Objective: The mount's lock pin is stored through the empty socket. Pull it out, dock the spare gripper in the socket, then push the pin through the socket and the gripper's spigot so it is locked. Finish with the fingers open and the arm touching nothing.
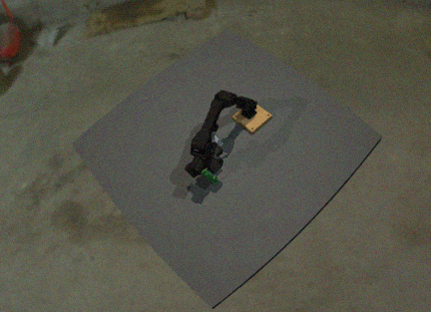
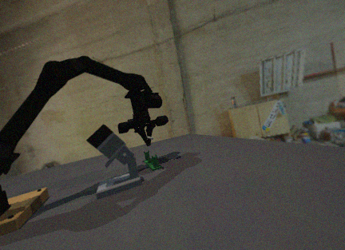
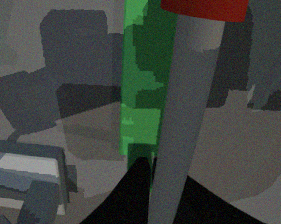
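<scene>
The lock pin (image 3: 191, 100), a grey rod with a red head (image 3: 206, 9), is in my shut gripper (image 3: 163, 172) (image 2: 148, 142). The gripper hangs above the green holder (image 2: 152, 163) (image 1: 210, 176) (image 3: 141, 125), which rests on the table with short upright parts. The pin is clear of the holder in the wrist view. The mount (image 2: 120, 186) has a flat grey base and a tilted grey body (image 2: 109, 144) with a dark upper end, left of my gripper in the exterior view. I cannot tell the socket from the spare gripper there. The top view mostly hides the mount under the arm.
The arm's wooden base board (image 1: 260, 120) (image 2: 37, 196) stands nearer the camera than the mount in the exterior view. The mount's base edge (image 3: 28, 150) shows at the lower left of the wrist view, close beside the green holder. The arm arches over the mount.
</scene>
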Controlling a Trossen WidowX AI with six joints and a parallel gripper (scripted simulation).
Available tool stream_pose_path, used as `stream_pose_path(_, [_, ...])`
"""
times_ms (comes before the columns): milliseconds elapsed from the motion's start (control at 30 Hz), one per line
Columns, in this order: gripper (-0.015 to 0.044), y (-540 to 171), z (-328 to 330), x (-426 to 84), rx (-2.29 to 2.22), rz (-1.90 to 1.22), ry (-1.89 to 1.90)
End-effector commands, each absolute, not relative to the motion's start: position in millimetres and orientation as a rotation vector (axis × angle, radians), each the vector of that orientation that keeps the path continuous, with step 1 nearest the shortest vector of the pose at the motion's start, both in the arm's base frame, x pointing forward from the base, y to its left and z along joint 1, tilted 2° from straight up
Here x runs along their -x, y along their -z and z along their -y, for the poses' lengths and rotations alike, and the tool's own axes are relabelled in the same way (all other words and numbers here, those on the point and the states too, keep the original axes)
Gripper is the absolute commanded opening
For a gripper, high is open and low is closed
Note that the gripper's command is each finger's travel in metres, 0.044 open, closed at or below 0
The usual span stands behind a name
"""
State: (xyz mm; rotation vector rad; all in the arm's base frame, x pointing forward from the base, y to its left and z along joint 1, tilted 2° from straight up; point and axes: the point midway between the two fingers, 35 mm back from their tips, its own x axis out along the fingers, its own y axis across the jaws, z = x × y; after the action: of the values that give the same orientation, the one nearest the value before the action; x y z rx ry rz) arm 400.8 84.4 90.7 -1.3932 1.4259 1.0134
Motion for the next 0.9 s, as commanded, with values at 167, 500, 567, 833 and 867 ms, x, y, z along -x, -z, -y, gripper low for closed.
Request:
stream_pose_path(167, [0.0, -93.0, -86.8, -394.2, 1.379, -1.432, -1.002])
stream_pose_path(500, [0.0, -101.7, -94.6, -365.0, 1.365, -1.438, -0.997])
stream_pose_path(567, [0.0, -103.2, -95.9, -359.1, 1.363, -1.439, -0.996])
stream_pose_path(833, [0.0, -108.1, -99.7, -334.4, 1.353, -1.444, -0.992])
stream_pose_path(867, [0.0, -108.6, -100.0, -331.3, 1.351, -1.445, -0.992])
